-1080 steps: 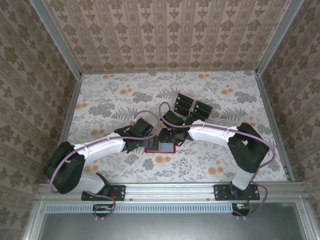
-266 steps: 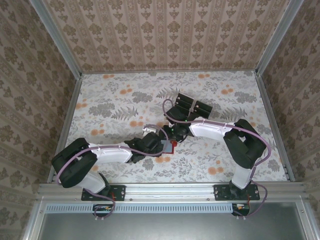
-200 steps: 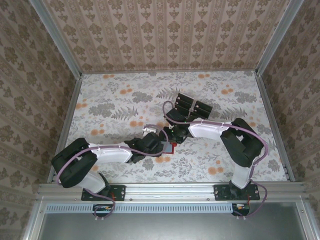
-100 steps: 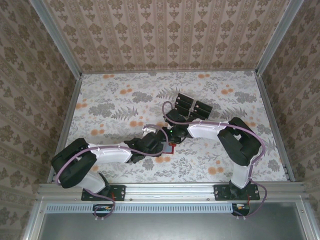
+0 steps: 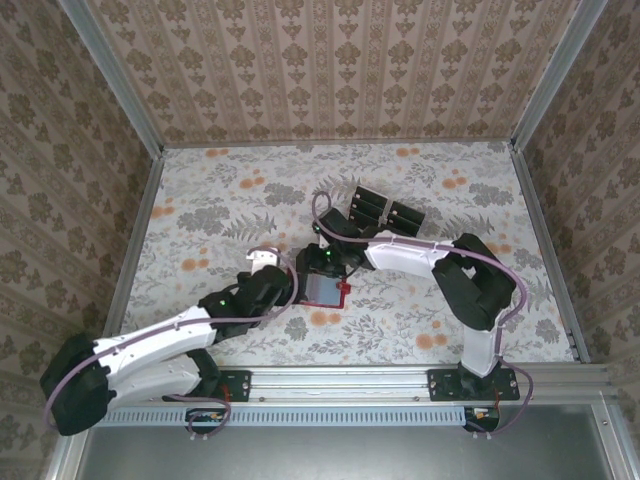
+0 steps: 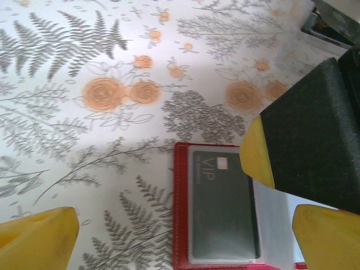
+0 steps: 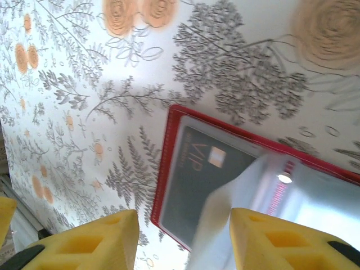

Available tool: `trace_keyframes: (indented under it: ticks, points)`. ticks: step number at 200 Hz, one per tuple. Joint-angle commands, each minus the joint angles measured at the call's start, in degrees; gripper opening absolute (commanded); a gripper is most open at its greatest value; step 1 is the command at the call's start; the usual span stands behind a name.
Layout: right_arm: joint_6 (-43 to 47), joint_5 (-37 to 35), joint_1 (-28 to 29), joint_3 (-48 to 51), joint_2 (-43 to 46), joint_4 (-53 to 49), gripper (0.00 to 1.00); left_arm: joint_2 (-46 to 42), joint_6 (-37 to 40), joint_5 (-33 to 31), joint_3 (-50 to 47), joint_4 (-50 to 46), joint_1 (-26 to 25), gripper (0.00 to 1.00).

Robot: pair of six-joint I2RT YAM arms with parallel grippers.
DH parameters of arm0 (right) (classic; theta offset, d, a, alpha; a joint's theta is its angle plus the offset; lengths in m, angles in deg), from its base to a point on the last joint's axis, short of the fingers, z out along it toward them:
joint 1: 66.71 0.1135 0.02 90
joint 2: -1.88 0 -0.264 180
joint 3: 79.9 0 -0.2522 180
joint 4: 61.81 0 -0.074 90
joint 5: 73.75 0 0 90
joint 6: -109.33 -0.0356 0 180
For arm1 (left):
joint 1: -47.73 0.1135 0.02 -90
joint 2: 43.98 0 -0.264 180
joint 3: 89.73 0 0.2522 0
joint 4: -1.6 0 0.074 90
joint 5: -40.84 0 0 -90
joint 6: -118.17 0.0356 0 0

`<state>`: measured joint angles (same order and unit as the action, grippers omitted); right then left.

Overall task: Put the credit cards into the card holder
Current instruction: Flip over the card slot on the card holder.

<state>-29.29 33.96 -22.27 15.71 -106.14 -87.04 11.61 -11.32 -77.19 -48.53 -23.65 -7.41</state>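
Note:
The red card holder (image 5: 326, 291) lies open on the flowered table, near the middle. One black credit card (image 6: 222, 211) marked VIP sits under its clear sleeve, also visible in the right wrist view (image 7: 199, 185). A clear flap (image 7: 236, 208) curls up off the card holder (image 7: 169, 152). My right gripper (image 5: 318, 262) hovers over the holder's far edge, open (image 7: 183, 242), with nothing held. My left gripper (image 5: 268, 272) sits just left of the card holder (image 6: 181, 214), open (image 6: 180, 236) and holding nothing. The right gripper's yellow fingertip (image 6: 256, 153) hangs above the card's corner.
More black cards (image 5: 385, 212) stand in a tray behind the right gripper, at the back middle. Metal rails (image 5: 135, 240) and patterned walls close in the table on three sides. Bare flowered table (image 5: 220, 205) stretches to the left and back.
My left gripper has drawn back to the left off the card holder and its arm has stretched out. The right gripper has shifted left over the holder, which now lies open with the card showing.

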Motion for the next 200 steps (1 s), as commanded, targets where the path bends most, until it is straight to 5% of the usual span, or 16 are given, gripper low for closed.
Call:
trace_keyframes:
  ticks: [1, 82, 200]
  points:
    - [-0.33, 0.89, 1.13, -3.83, -3.54, -4.01, 0.47, -2.86, -2.50, -1.87, -1.72, -3.48, 1.63, 1.00]
    - [0.75, 1.45, 2.22, -12.52, -12.82, -8.63, 0.47, -6.11, -2.31, -0.10, -4.02, -4.74, 3.95, 1.00]
    - [7.04, 4.02, -2.41, -15.68, -1.84, -10.13, 0.47, 1.12, -0.27, 3.13, 0.10, -4.33, 4.69, 1.00]
